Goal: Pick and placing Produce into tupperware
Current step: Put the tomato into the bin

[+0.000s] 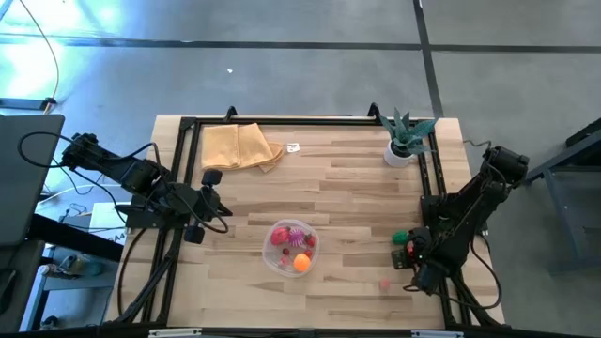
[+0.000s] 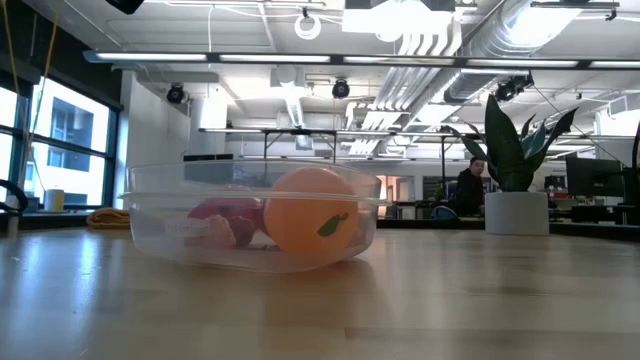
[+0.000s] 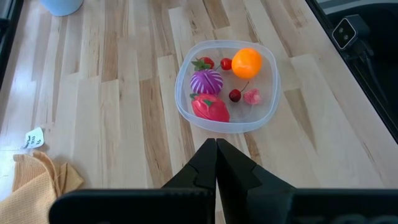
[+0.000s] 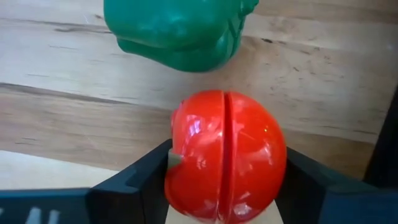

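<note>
A: Where's the tupperware (image 1: 292,248)?
B: Mid-bench, near the front edge; produce inside, including an orange (image 3: 246,62).
A: Grippers?
B: Right gripper (image 4: 224,186) straddles a red tomato (image 4: 225,155) by the right edge, grip uncertain; left gripper (image 3: 216,149) clenched, empty.

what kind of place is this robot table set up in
Probably an open-plan office or lab: beyond the wooden table the low view shows exposed ceiling ducts, rows of desks, and a person seated at one.

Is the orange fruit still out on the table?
No, the orange fruit lies inside the tupperware with the other produce.
</note>
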Controlling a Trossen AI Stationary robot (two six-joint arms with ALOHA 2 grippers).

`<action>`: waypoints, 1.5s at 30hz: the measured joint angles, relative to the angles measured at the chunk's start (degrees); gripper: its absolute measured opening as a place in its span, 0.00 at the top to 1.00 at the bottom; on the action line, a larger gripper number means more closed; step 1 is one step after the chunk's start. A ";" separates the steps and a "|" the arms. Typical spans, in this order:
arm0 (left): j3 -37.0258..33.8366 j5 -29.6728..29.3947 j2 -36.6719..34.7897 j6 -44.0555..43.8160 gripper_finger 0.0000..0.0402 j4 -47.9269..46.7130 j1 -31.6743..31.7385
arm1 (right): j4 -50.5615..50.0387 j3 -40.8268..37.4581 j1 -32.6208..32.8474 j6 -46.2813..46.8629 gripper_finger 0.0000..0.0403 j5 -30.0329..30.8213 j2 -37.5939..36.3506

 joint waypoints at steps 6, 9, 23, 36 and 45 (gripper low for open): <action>0.00 0.00 0.01 0.00 1.00 -0.02 0.01 | -1.23 0.00 -0.03 1.03 0.45 0.39 0.06; 0.00 0.00 -0.01 0.00 1.00 0.00 0.01 | -1.47 -0.02 -0.07 0.92 0.43 1.45 0.09; 0.00 0.00 -0.01 -0.02 1.00 0.00 0.00 | -0.53 -0.02 -0.05 0.40 0.47 3.28 0.09; 0.00 0.00 0.01 -0.02 1.00 -0.02 -0.02 | -2.45 7.17 -0.01 -9.09 0.47 14.10 0.11; 0.00 0.00 0.01 0.00 1.00 -0.02 0.01 | -0.51 14.06 -7.11 -33.03 0.47 24.60 0.11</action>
